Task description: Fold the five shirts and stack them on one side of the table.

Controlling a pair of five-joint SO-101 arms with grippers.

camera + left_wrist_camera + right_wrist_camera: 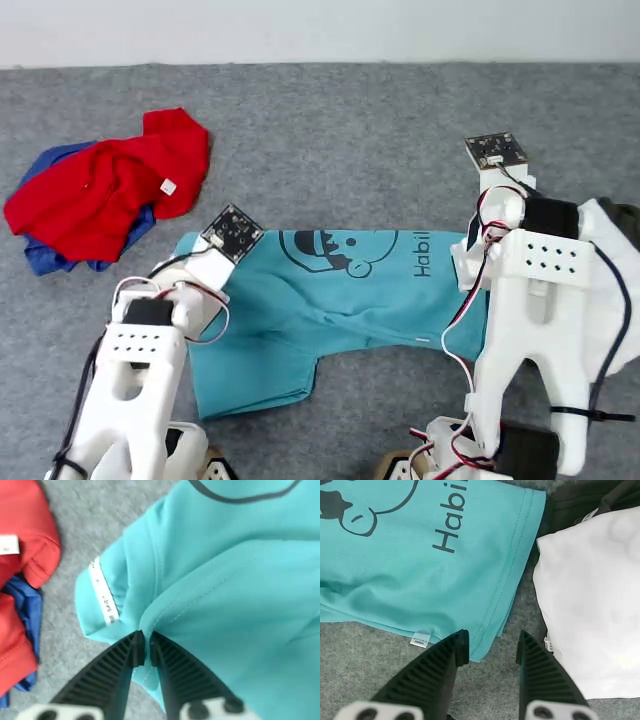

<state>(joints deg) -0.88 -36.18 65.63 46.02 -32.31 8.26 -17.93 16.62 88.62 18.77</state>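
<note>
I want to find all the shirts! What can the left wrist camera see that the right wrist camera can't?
Left wrist view's own: the red shirt, the blue shirt peeking from beneath it, and the left gripper shut on a fold of the teal shirt. Right wrist view's own: the white shirt, a dark shirt next to it, and the right gripper open above the teal hem. Shared: the teal shirt and the grey table.

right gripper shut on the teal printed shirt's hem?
No, the right gripper is open, jaws spread apart at the teal printed shirt's hem corner.
</note>
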